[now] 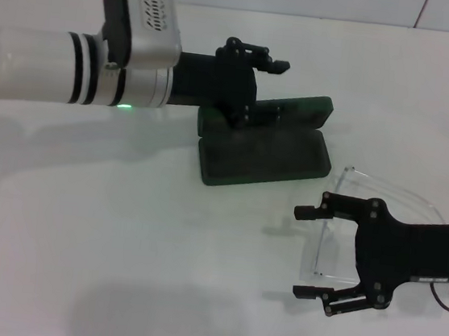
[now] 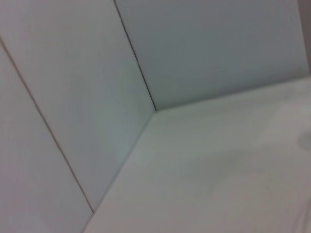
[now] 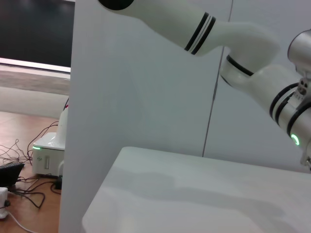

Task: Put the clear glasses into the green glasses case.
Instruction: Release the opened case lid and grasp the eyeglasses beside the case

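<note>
The green glasses case lies open at the table's middle, its lid tilted up behind the dark base. My left gripper sits at the lid's left end, reaching in from the left. The clear glasses lie on the table to the right of the case and nearer to me. My right gripper is open over their left end. One thin clear arm runs between its two fingers. Part of the glasses is hidden under the gripper's black body. Neither wrist view shows the case or the glasses.
White wall panels stand behind the table. The right wrist view shows my left arm above the table, with a floor, cables and a white box off the table's side.
</note>
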Motion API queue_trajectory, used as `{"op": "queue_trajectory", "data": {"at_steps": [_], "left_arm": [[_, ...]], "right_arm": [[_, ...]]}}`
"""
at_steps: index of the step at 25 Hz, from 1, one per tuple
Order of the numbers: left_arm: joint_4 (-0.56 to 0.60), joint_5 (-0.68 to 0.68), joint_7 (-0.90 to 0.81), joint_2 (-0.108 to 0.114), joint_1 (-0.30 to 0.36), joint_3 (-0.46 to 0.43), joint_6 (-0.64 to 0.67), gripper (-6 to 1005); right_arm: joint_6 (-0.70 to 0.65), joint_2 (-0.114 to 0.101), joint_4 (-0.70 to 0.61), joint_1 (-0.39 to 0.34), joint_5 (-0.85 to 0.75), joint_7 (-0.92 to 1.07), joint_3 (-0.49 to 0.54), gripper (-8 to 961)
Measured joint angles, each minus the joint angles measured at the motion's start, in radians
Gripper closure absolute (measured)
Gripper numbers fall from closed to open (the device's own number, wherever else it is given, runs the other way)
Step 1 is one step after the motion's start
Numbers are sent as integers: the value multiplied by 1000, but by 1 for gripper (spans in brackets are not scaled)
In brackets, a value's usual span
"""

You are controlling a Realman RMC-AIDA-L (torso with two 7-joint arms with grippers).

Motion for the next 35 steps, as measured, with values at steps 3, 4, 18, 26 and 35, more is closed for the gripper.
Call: {"op": "queue_trajectory", "data": {"at_steps": [3,4,18,26,35], "left_arm": [[16,-81,3,0,34,-1,38,527],[26,-129,7,0,59,-2,72,450],[-202,-730,180,5,408,-7,354,416],[-312,-736,228,3,424,-5,401,396],[-330,-777,216,0,417,-6,401,188]], "right_arm": [[0,-1,-4,2,1,3,7,78],[0,-2,-7,3,1,3,8,78],[14,-15,-505,80,-205,287,91,79],[-112,-10,-696,291,-609,442,-80,78],[-52,-5,-680,374,-748,450,-308,81]]}}
